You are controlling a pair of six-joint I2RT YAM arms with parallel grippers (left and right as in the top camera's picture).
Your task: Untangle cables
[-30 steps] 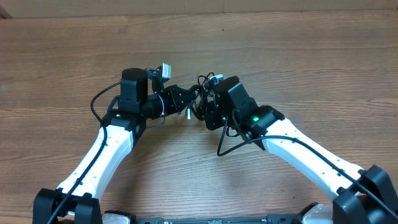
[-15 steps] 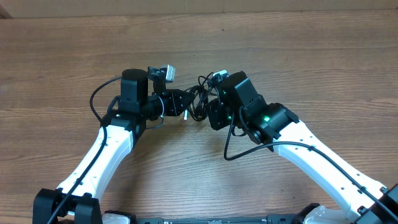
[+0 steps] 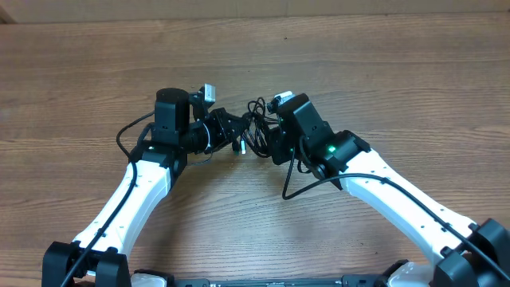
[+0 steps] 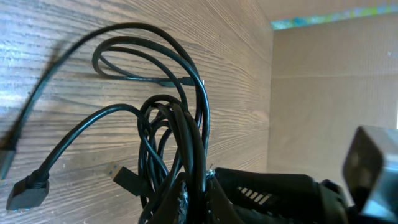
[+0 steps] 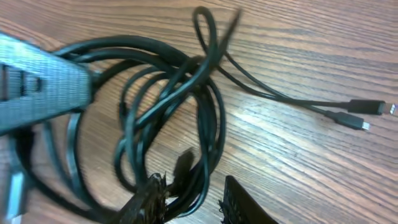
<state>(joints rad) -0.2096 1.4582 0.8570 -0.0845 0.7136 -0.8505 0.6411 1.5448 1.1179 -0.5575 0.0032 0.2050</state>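
The cables [image 3: 255,131] are a tangle of thin black cords bunched between my two grippers at the table's middle. My left gripper [image 3: 233,133] is shut on a bundle of strands [image 4: 186,149], which loop up and out from its fingertips [image 4: 194,200]. Loose plug ends [image 4: 28,190] hang above the wood to the left. My right gripper [image 5: 196,205] stands open on the tangle's right side. Some strands [image 5: 205,124] pass loosely between its fingers [image 5: 245,202]. Two thin cords run off to small plugs [image 5: 364,107].
The wooden table [image 3: 398,72] spreads wide on all sides of the tangle. A thicker black arm wire [image 3: 291,187] hangs in a loop under my right wrist. Another such wire [image 3: 127,131] curves out beside my left arm. A cardboard wall [image 4: 329,93] stands beyond the table's edge.
My right gripper has come open from shut, and the strands now sit loose between its fingers. The right arm shifted slightly. The left gripper keeps its hold in nearly the same spot.
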